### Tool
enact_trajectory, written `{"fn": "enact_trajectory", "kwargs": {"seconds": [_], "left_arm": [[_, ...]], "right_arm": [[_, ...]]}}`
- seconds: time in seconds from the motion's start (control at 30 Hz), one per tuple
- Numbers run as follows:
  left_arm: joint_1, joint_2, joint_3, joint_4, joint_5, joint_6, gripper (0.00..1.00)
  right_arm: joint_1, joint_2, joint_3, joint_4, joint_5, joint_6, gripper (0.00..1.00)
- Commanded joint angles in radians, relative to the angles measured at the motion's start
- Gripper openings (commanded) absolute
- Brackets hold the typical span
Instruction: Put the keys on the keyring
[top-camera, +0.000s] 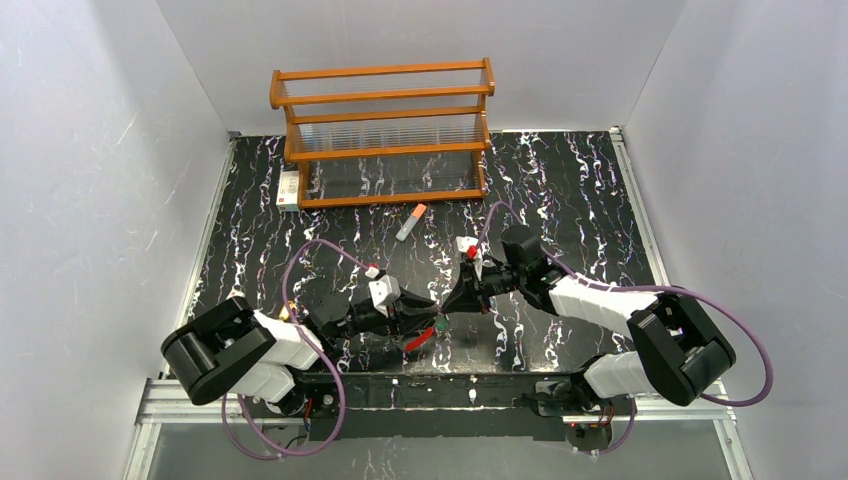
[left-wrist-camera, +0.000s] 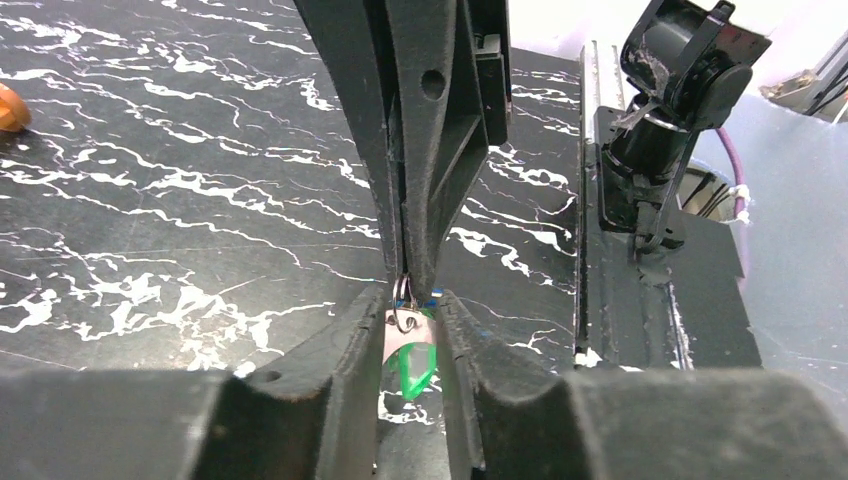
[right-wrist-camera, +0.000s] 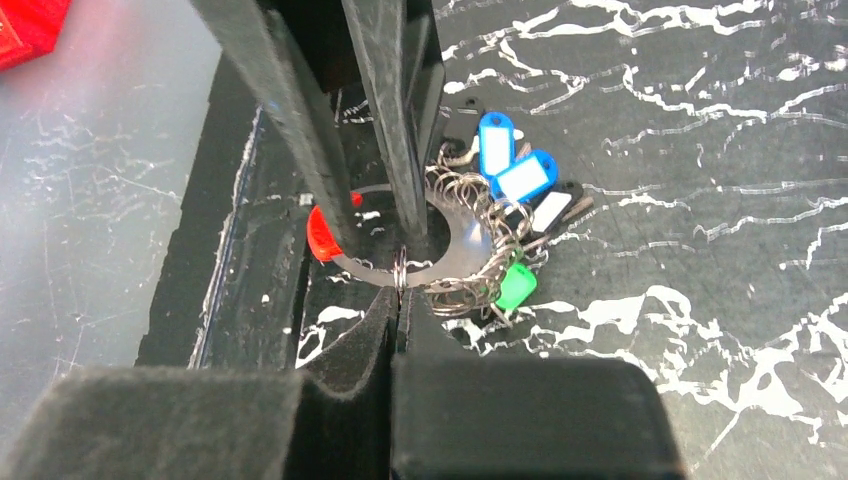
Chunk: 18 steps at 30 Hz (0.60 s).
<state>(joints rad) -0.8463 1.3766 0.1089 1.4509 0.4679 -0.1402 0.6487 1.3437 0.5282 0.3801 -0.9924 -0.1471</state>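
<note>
The keyring (right-wrist-camera: 462, 252) is a flat silver loop with a thick red section (right-wrist-camera: 321, 238). Several keys with blue (right-wrist-camera: 495, 145), green (right-wrist-camera: 516, 288) and white tags hang bunched on its right side. My left gripper (left-wrist-camera: 410, 312) is slightly open around the loop's band (left-wrist-camera: 403, 336), with a green tag (left-wrist-camera: 416, 370) hanging below. My right gripper (right-wrist-camera: 399, 296) is shut on a small split ring (right-wrist-camera: 399, 268) that sits on the band. In the top view the two grippers, left (top-camera: 428, 315) and right (top-camera: 452, 302), meet tip to tip above the red section (top-camera: 418, 342).
A wooden rack (top-camera: 385, 130) stands at the back. A grey stick with an orange cap (top-camera: 410, 222) lies in front of it, and a small white box (top-camera: 288, 188) lies at the rack's left end. A metal rail (top-camera: 400, 395) runs along the near edge.
</note>
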Motion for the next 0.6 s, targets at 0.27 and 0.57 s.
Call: {"fn": "enact_trajectory", "kwargs": {"seconds": [0.27,0.57], "left_arm": [[-0.002,-0.116,0.022,-0.215,-0.044,0.177,0.35],[-0.003,-0.099,0.06,-0.313,0.007,0.224,0.35]], "right_arm": [[0.065,0.035,0.216,-0.563,0.209,-0.251,0.01],[0.159,0.147,0.343,-0.755,0.429,-0.32,0.01]]}}
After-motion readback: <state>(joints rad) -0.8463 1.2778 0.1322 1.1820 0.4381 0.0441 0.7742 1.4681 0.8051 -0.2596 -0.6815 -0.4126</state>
